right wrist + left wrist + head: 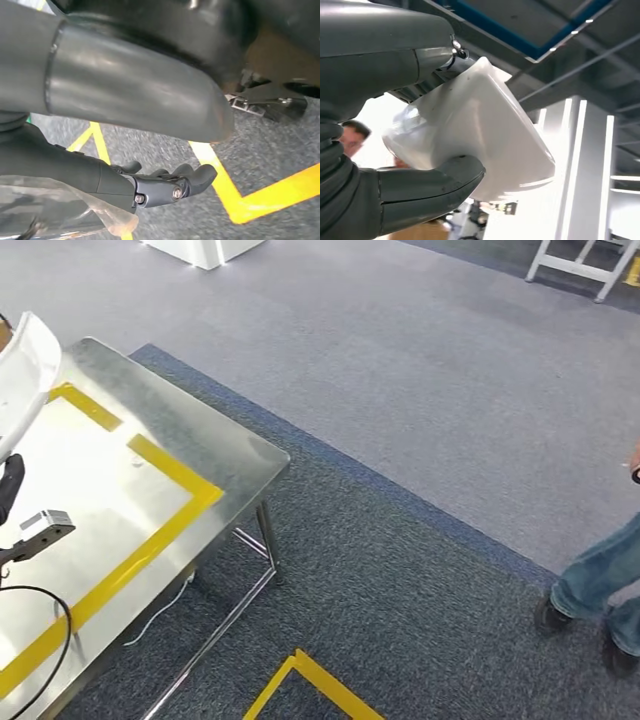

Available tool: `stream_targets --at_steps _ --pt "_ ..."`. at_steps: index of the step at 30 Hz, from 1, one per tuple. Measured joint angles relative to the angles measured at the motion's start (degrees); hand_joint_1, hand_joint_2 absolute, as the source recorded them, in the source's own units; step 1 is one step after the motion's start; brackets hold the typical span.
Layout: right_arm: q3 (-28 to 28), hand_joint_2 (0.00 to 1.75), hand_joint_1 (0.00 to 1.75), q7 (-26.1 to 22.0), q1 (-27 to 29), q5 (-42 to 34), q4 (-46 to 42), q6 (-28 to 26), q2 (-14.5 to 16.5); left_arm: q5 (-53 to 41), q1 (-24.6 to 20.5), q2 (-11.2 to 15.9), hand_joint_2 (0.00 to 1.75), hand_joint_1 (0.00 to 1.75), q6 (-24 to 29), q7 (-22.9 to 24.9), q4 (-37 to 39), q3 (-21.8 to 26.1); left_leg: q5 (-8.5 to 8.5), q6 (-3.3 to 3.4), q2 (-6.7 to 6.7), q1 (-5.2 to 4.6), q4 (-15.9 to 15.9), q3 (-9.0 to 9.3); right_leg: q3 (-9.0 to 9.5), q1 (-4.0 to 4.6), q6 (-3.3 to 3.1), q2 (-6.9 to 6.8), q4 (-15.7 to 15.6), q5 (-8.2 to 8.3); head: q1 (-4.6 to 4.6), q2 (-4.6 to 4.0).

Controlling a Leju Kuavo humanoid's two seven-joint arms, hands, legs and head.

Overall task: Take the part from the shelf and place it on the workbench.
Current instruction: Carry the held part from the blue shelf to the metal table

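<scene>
The white, smooth, rounded plastic part (pixel 482 130) sits in my left hand (pixel 418 192), with the thick thumb under it and the fingers over its top. In the head view the part (pixel 26 370) shows at the far left edge, above the steel workbench (pixel 226 455), which carries a yellow tape rectangle (pixel 170 465). My right hand (pixel 166 185) hangs low over the carpet with its dark fingers loosely bent and nothing in them.
A person's legs in jeans (pixel 596 580) stand on the carpet at the right edge. Yellow floor tape (pixel 309 680) lies in front of the bench. A ladder (pixel 581 265) and a white unit (pixel 204 248) stand far back. A black cable (pixel 45 650) lies on the bench.
</scene>
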Motion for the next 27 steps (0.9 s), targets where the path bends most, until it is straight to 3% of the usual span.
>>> stream_targets --at_steps 2,3,4,6,7,9,10,11,12,14,16,18,19,21,22,24,25,27 --pt "0.02 0.0 0.0 0.02 0.19 -0.01 -0.02 0.01 0.0 -0.01 0.04 -0.11 1.75 1.75 -0.01 0.01 0.01 -0.02 -0.04 0.28 -1.47 0.03 0.03 -0.01 -4.48 -0.1 0.13 1.72 8.09 -2.83 0.18 0.0" --pt "0.03 0.0 0.0 0.03 0.3 -0.01 -0.02 0.01 0.0 -0.03 0.13 -0.14 1.75 1.75 -0.02 0.01 0.01 -0.05 -0.06 0.3 -2.28 0.02 0.04 0.01 -5.99 -0.1 0.15 1.9 10.23 -2.93 0.17 0.0" --pt "0.05 0.0 0.0 0.03 0.35 -0.01 -0.03 0.02 0.0 -0.04 0.2 -0.15 1.75 1.75 -0.02 0.01 0.02 -0.08 -0.08 0.29 -3.08 0.02 0.07 0.05 -6.45 -0.1 0.1 1.99 10.08 -1.82 0.17 0.0" --pt "0.08 0.0 0.0 0.03 0.34 0.02 -0.05 0.03 0.0 -0.07 0.24 -0.16 1.75 1.75 -0.02 0.0 0.01 -0.12 -0.18 0.14 -4.69 0.09 0.17 0.17 -4.21 -0.24 -0.15 3.21 3.38 2.9 0.18 0.0" --pt "0.09 0.0 0.0 0.03 0.32 0.03 -0.06 0.03 0.0 -0.07 0.22 -0.17 1.75 1.75 -0.02 0.0 0.01 -0.12 -0.27 -0.04 -5.42 0.06 0.3 0.11 -2.5 -0.46 -0.31 4.85 -0.67 4.76 0.17 0.0" --pt "0.12 0.0 0.0 0.03 0.32 0.06 -0.07 0.09 0.0 -0.08 0.17 -0.2 1.75 1.75 -0.01 0.01 0.01 -0.17 -0.26 -0.62 -6.84 0.19 0.5 -0.27 -0.14 -0.77 -0.51 7.37 -5.56 6.18 0.13 0.0" --pt "0.15 0.0 0.0 0.03 0.32 0.09 -0.08 0.14 0.0 -0.09 0.22 -0.18 1.75 1.75 -0.01 0.01 0.01 -0.2 -0.13 -0.99 -7.56 0.31 0.48 -0.5 0.25 -0.77 -0.63 7.62 -6.0 5.94 0.12 0.0" --pt "0.19 0.0 0.0 0.03 0.3 0.13 -0.09 0.2 0.0 -0.09 0.29 -0.12 1.75 1.75 -0.01 0.01 0.01 -0.22 0.03 -1.38 -8.3 0.46 0.36 -0.66 0.49 -0.73 -0.8 6.95 -6.24 5.97 0.12 0.0" --pt "0.22 0.0 0.0 0.02 0.27 0.15 -0.11 0.24 -0.02 -0.09 0.43 -0.02 1.75 1.75 0.0 0.01 0.01 -0.21 -0.01 -1.73 -8.17 0.53 0.42 -0.77 0.67 -0.74 -1.1 6.2 -6.48 6.07 0.11 0.0" --pt "0.27 0.0 0.0 -0.03 0.23 0.17 -0.13 0.2 -0.07 -0.08 0.42 0.25 1.75 1.75 0.01 0.03 0.0 -0.11 -1.5 -2.25 -5.56 0.38 2.75 -1.82 1.13 -0.86 -1.79 4.57 -7.02 6.2 -0.16 0.0" --pt "0.31 0.0 0.0 -0.06 0.3 0.19 -0.14 0.17 -0.09 -0.07 0.38 0.28 1.75 1.75 0.01 0.08 0.0 -0.02 -4.86 -2.65 -2.23 0.34 9.43 -4.88 1.46 -0.74 -2.3 2.87 -7.19 6.03 -0.43 0.0" --pt "0.37 0.0 0.0 -0.05 0.4 0.19 -0.15 0.2 -0.08 -0.08 0.69 0.18 1.75 1.75 0.01 0.1 0.0 -0.03 -6.95 -2.98 -1.28 0.52 15.6 -7.83 1.62 -0.65 -2.45 1.13 -7.15 5.74 -0.46 0.0" --pt "0.4 0.0 0.0 -0.04 0.42 0.19 -0.15 0.21 -0.07 -0.09 0.86 0.18 1.75 1.75 0.0 0.1 0.0 -0.02 -6.47 -3.09 -1.13 0.6 15.97 -8.0 1.72 -0.64 -2.4 0.28 -7.13 5.58 -0.46 0.0" --pt "0.43 0.0 0.0 -0.04 0.37 0.19 -0.15 0.21 -0.05 -0.09 0.97 0.25 1.75 1.75 0.0 0.1 0.0 0.03 -2.87 -3.11 -0.15 0.67 10.23 -4.99 2.17 -0.63 -2.14 -1.3 -7.11 5.19 -0.47 0.0" --pt "0.43 0.0 0.0 -0.05 0.32 0.19 -0.15 0.21 -0.05 -0.08 0.94 0.3 1.75 1.75 0.0 0.1 0.0 0.07 -1.4 -3.02 1.21 0.46 6.21 -2.81 2.47 -0.54 -1.92 -2.01 -7.13 4.95 -0.48 0.0" --pt "0.44 0.0 0.0 -0.05 0.22 0.19 -0.16 0.21 -0.03 -0.07 0.84 0.41 1.75 1.75 0.01 0.1 0.0 0.11 -0.11 -2.41 3.02 -0.01 1.04 -0.2 2.91 -0.2 -1.34 -3.28 -7.08 4.48 -0.48 0.0" --pt "0.44 0.0 0.0 -0.05 0.18 0.19 -0.18 0.21 -0.03 -0.07 0.83 0.45 1.75 1.75 0.0 0.1 0.0 0.13 -0.4 -2.05 3.12 -0.26 0.5 -0.03 3.06 -0.04 -1.05 -3.92 -7.11 4.31 -0.48 0.0" --pt "0.46 0.0 0.0 -0.05 0.09 0.19 -0.21 0.22 -0.03 -0.08 0.94 0.65 1.75 1.75 0.01 0.1 -0.02 0.19 -0.31 -1.28 1.66 -0.2 0.32 -0.15 3.33 -0.01 -0.45 -4.96 -7.22 3.91 -0.43 0.0"
